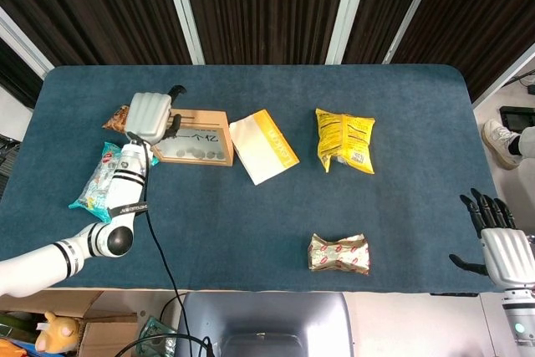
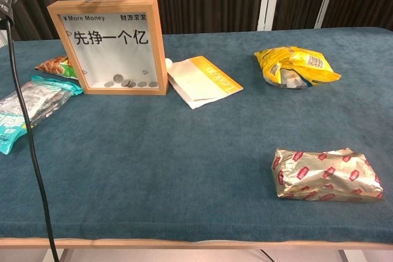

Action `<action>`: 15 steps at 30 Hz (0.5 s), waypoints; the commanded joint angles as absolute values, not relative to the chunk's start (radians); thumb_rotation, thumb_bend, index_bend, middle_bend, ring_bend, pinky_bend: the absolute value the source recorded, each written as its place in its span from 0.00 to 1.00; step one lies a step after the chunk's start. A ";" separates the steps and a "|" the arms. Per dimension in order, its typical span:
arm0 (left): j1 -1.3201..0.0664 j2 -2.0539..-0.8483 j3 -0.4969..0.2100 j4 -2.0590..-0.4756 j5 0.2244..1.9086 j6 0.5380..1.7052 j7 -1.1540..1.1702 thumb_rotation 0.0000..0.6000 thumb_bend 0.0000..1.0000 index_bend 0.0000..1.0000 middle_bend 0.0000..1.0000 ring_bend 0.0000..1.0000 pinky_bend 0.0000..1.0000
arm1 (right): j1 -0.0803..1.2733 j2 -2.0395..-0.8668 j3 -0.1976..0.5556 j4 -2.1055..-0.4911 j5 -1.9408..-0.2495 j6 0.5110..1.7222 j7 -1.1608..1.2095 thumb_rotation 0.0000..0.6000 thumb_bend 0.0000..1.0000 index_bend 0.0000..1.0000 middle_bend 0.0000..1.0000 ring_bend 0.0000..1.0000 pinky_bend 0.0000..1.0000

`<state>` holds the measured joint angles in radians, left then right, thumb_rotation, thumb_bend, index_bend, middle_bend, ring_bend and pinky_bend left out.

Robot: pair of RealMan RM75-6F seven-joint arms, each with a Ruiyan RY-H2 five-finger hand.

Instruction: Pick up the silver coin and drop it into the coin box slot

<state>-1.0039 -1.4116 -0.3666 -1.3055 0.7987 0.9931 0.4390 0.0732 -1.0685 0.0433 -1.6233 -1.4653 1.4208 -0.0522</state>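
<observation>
From my station, starting at the far left of the dark blue cloth-covered surface point(image 1: 251, 232), I see a teal and white snack packet point(image 1: 99, 177) lying flat, and beyond it a small orange snack bag point(image 1: 118, 117); my left hand point(image 1: 153, 115) hovers over the left end of the wooden-framed coin box with a clear front point(image 2: 112, 47), its dark fingers point(image 1: 174, 90) spread apart above the top edge and nothing visible in them, so it reads as open and empty; in the chest view only a bit of that hand shows at the top left corner; the coin box stands upright, black characters printed across its front, and a small heap of silver coins point(image 2: 128, 83) lies along the bottom inside the frame; I cannot pick out one separate silver coin on the cloth; just right of the box lies a white and yellow flat paper packet point(image 1: 263, 145), set at an angle, close beside the frame; further right, well apart, a yellow crinkled crisp bag point(image 1: 344, 140) lies on the cloth; nearer my edge sits a shiny gold foil-wrapped packet with red markings point(image 1: 338, 254); at the far right, off the corner of the surface, my right hand point(image 1: 500, 244) hangs with its black fingers point(image 1: 488, 206) straight and apart, holding nothing.
</observation>
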 commanded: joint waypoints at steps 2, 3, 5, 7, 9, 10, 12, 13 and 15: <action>-0.938 -1.356 -0.355 -1.419 0.921 1.094 0.362 1.00 0.45 0.22 1.00 1.00 1.00 | 0.074 -1.069 0.042 -1.624 -1.468 1.420 -0.053 1.00 0.17 0.00 0.00 0.00 0.00; -0.914 -1.333 -0.342 -1.456 0.962 1.120 0.343 1.00 0.44 0.21 1.00 1.00 1.00 | 0.074 -1.069 0.041 -1.624 -1.470 1.420 -0.053 1.00 0.17 0.00 0.00 0.00 0.00; -0.840 -1.260 -0.283 -1.555 1.061 1.175 0.315 1.00 0.42 0.14 0.86 1.00 1.00 | 0.074 -1.069 0.040 -1.624 -1.474 1.420 -0.053 1.00 0.17 0.00 0.00 0.00 0.00; -0.747 -1.158 -0.193 -1.683 1.132 1.207 0.308 1.00 0.40 0.05 0.50 0.91 0.97 | 0.074 -1.069 0.037 -1.625 -1.477 1.419 -0.053 1.00 0.17 0.00 0.00 0.00 0.00; -0.661 -1.066 -0.098 -1.784 1.190 1.213 0.281 1.00 0.38 0.00 0.19 0.55 0.75 | 0.073 -1.069 0.036 -1.627 -1.479 1.422 -0.057 1.00 0.17 0.00 0.00 0.00 0.00; -0.601 -1.025 -0.036 -1.817 1.243 1.243 0.267 1.00 0.38 0.00 0.07 0.26 0.52 | 0.072 -1.070 0.035 -1.628 -1.481 1.423 -0.061 1.00 0.17 0.00 0.00 0.00 0.00; -0.485 -1.010 0.064 -1.817 1.345 1.332 0.226 1.00 0.38 0.00 0.00 0.04 0.25 | 0.073 -1.074 0.033 -1.631 -1.482 1.423 -0.071 1.00 0.17 0.00 0.00 0.00 0.00; -0.434 -1.018 0.099 -1.800 1.382 1.378 0.207 1.00 0.38 0.00 0.00 0.01 0.16 | 0.073 -1.077 0.033 -1.633 -1.483 1.421 -0.078 1.00 0.17 0.00 0.00 0.00 0.00; -0.322 -1.077 0.154 -1.719 1.454 1.498 0.166 1.00 0.38 0.00 0.00 0.00 0.07 | 0.075 -1.083 0.030 -1.639 -1.484 1.418 -0.092 1.00 0.17 0.00 0.00 0.00 0.00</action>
<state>-0.5551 -1.0547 -0.0252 -1.7870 1.2665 1.2878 0.2625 0.0740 -1.0789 0.0321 -1.6349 -1.4829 1.4201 -0.0850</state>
